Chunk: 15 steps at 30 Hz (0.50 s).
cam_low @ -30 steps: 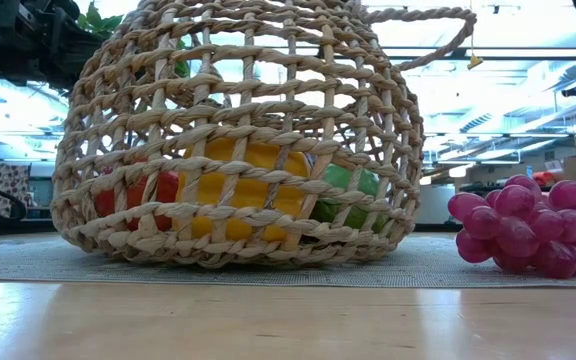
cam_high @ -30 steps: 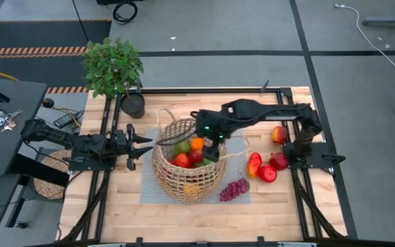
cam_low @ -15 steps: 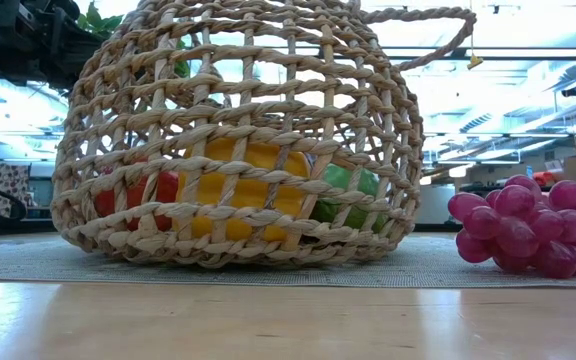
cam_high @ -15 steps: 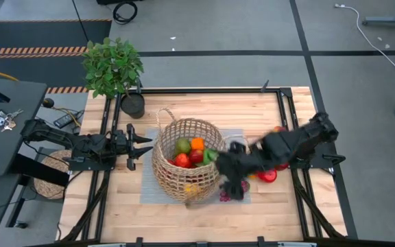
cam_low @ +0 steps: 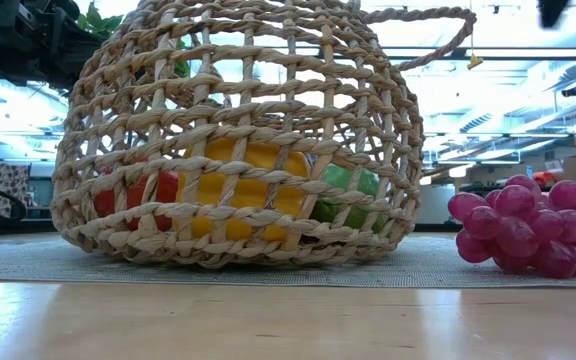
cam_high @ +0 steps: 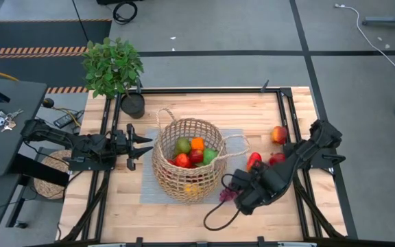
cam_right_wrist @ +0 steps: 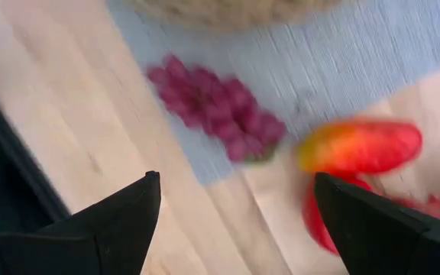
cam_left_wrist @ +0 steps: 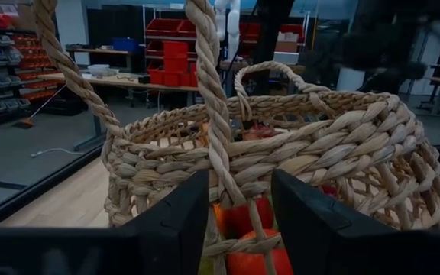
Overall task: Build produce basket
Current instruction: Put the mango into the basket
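Here, in the high view, the basket (cam_high: 188,159) stands in the middle of the frame on a grey mat (cam_high: 151,189) that lies on the pale wooden worktop (cam_high: 115,206). It is round, tan and open-woven, with thin loop handles, and it holds red, green and orange produce (cam_high: 192,153). The right tool (cam_high: 244,200) hovers at lower right of the basket, over the purple grapes (cam_high: 226,195), fingers wide apart and holding nothing. Red fruit (cam_high: 254,162) lies right of the basket. The left tool (cam_high: 139,143) waits at the basket's left side, half open and empty. A potted plant (cam_high: 113,66) stands at upper left.

In the low view the basket (cam_low: 238,135) fills the left and centre, with yellow, red and green pieces behind its weave; the grapes (cam_low: 533,225) sit at right on the mat.

In the left wrist view a basket handle (cam_left_wrist: 212,114) rises between the dark fingers (cam_left_wrist: 170,225), and red bins stand on shelves in the room behind.

In the right wrist view the grapes (cam_right_wrist: 216,107) lie on the mat edge. No writing is readable.
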Motion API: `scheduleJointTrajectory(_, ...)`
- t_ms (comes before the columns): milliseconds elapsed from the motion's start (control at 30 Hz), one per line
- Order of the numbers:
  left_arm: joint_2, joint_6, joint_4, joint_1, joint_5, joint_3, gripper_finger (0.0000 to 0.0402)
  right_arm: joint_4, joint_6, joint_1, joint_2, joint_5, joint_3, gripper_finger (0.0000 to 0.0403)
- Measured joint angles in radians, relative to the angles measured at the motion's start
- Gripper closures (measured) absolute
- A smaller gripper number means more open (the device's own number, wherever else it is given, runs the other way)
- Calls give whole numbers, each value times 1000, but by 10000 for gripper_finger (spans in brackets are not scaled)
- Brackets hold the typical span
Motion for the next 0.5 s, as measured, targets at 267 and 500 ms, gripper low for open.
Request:
scheduleJointTrajectory(267,0,0,1,0,0,0,253,26,172,55,-198,25,-293,56)
scheduleJointTrajectory(500,0,0,1,0,0,0,250,60,301,73,-403,203,-560,56)
